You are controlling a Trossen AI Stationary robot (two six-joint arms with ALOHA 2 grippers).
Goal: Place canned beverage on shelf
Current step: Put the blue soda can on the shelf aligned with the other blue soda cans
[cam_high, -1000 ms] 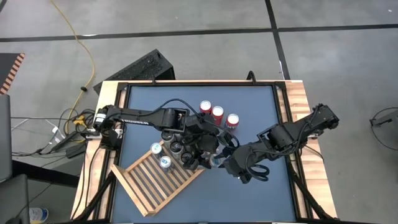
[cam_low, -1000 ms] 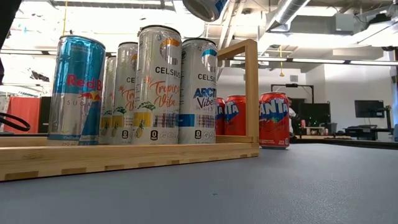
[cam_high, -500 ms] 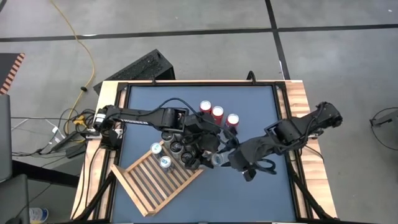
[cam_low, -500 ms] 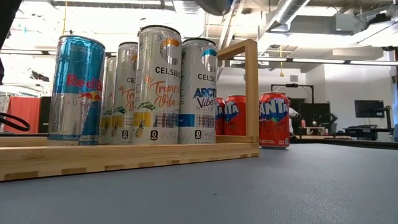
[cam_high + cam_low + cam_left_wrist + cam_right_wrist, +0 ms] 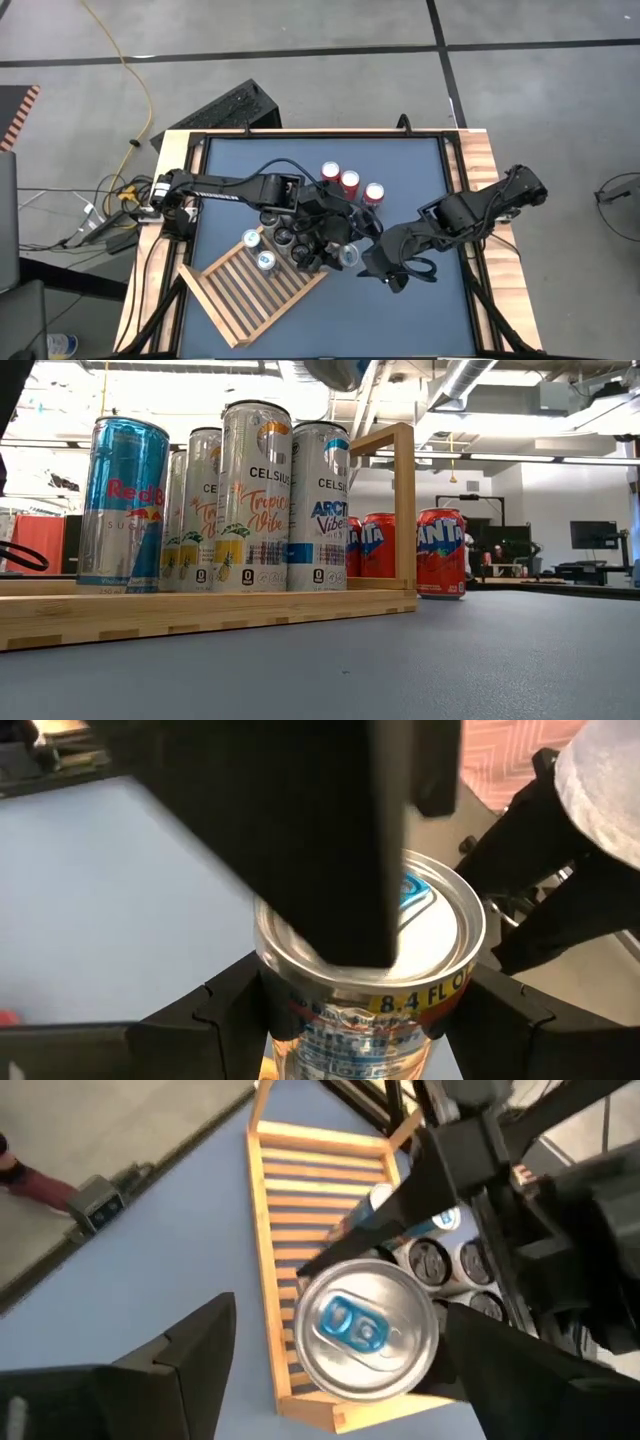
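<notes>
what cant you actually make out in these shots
- Held can: left wrist view, label cut off by the bottom edge and covered by the left gripper.
- Can count on the shelf: high view, the left arm covers some.
- Right gripper: whether its fingers touch the can.

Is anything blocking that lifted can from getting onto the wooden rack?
Partly. The left gripper holds the can beside the shelf corner, where several standing cans crowd that end. The bare slats beyond them look free. The right gripper, open, flanks the can.
</notes>
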